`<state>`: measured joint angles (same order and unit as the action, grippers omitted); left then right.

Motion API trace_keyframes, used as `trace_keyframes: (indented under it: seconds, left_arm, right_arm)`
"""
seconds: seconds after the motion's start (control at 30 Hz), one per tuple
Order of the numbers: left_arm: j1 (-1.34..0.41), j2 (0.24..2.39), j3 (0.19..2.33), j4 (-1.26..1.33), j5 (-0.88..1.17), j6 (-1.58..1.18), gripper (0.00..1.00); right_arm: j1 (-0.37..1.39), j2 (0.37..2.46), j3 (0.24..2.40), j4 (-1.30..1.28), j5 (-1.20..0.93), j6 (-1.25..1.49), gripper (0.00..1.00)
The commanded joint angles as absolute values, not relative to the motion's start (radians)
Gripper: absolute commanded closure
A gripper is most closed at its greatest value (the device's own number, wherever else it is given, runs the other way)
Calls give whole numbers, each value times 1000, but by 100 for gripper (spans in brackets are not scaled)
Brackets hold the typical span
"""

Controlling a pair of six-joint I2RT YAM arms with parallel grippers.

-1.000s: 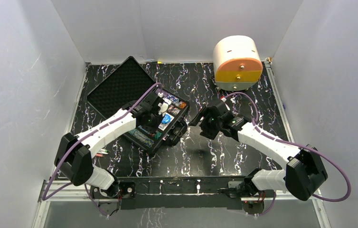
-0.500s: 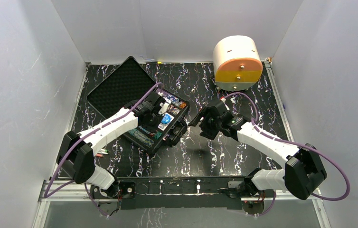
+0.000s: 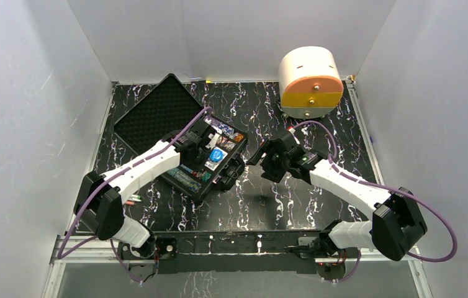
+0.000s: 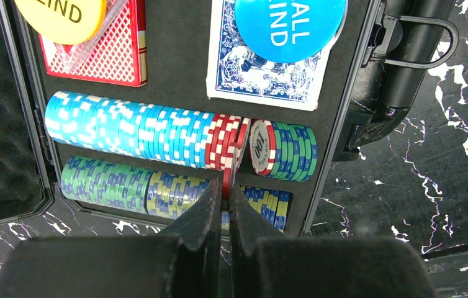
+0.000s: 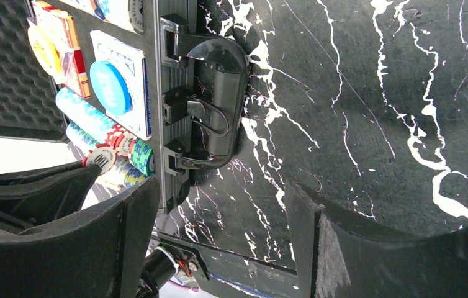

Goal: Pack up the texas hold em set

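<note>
Top external view: the black case (image 3: 208,185) lies open on the desk (image 3: 250,208), left of the middle, with its foam-lined lid (image 3: 157,115) spread toward the far left corner. A white-and-orange drawer box (image 3: 310,81) stands at the far edge, right of the middle, and pens (image 3: 133,199) lie near the left edge.

Left wrist view: the left pincer (image 4: 225,186) is pressed together, its tips at the red chips (image 4: 222,146) that end the light-blue chip row (image 4: 126,127). Whether it nips one is unclear. Beside them a chip marked 100 (image 4: 261,146) fronts a short green-and-blue stack (image 4: 293,152). Above lie a red deck (image 4: 104,56) under a yellow disc (image 4: 61,12) and a blue deck (image 4: 262,74) under a blue disc (image 4: 290,25).

Right wrist view: the right pincer (image 5: 219,198) hangs spread and empty over bare desk, just beside the case's handle (image 5: 219,105).
</note>
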<state>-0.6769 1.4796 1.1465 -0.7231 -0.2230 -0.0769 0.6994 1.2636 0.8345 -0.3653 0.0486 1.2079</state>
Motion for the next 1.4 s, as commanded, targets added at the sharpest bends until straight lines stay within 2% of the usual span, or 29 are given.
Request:
trace_keyframes:
  seconds: [0.0, 0.13, 0.23, 0.37, 0.47, 0.77, 1.37]
  left_arm:
    - [-666, 1488, 1132, -770, -247, -64, 100]
    - [-666, 1480, 1138, -766, -240, -68, 100]
    - [-666, 1472, 1137, -763, -239, -68, 100]
    - [-666, 1474, 1131, -761, -235, -69, 100]
    - [-666, 1468, 1130, -760, -235, -75, 100]
    - [-666, 1428, 1133, -762, -242, -83, 100]
    - [-666, 1380, 1186, -762, -153, -77, 100]
  right_arm:
    - [695, 1265, 841, -342, 47, 1210, 19]
    - [695, 1264, 838, -323, 29, 1194, 20]
    - [698, 1271, 832, -202, -75, 1102, 26]
    - [708, 1350, 868, -63, -234, 1010, 48]
    - [745, 1422, 913, -15, -280, 981, 59]
    - [802, 1559, 974, 92, -323, 1018, 61]
    - [805, 1554, 956, 70, -319, 1017, 60]
